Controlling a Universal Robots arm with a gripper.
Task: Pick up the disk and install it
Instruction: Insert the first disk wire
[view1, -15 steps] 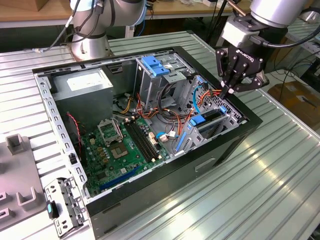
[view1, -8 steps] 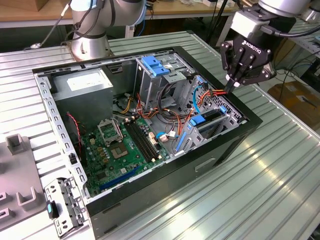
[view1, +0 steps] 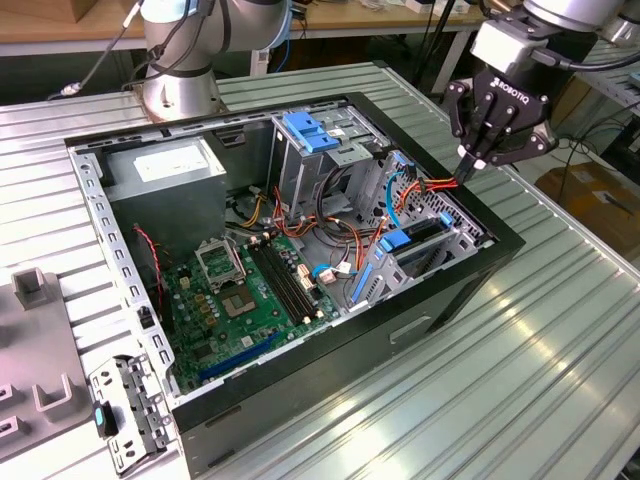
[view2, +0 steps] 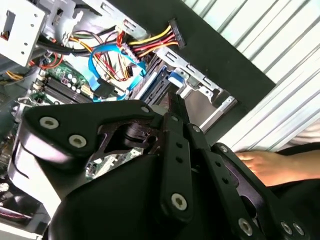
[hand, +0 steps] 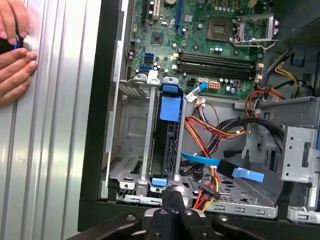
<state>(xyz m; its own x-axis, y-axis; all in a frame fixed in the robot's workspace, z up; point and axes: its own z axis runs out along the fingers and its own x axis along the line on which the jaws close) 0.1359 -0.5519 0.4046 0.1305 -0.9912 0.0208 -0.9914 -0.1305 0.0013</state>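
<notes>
1. Table (view1: 560, 330): ribbed metal slats, carrying everything else.
2. Computer case (view1: 330, 370): black, lying on its side with the interior facing up, mid-table.
3. Arm base (view1: 180, 85): silver, planted on the table behind the case's far corner.
4. Power supply (view1: 165, 170): grey metal box with a white sticker, in the case's back corner on the exterior view's left.
5. Motherboard (view1: 240, 300): green, flat on the case floor, with the memory slots running beside the bare processor socket.
6. Drive cage (view1: 315, 140): grey metal with a blue plastic handle, upright at the back of the case, just beside the power supply.
7. Gripper (view1: 468, 172): black, hanging over the case's rim on the exterior view's right. The fingers are pinched together with nothing between them. In the first wrist view its tips (hand: 172, 200) sit just beside the end of the disk; contact cannot be told.
8. Disk (hand: 167, 145): standing on edge in a slot of the grey metal bay, blue plastic at both ends, metal walls on either side. In the exterior view it (view1: 418, 238) lies low in the bay near the gripper.
9. Cable bundle (hand: 205, 192): red, yellow and orange wires, beside the disk's bay.
10. Hand (hand: 15, 50): a person's, resting on the table outside the case.
</notes>
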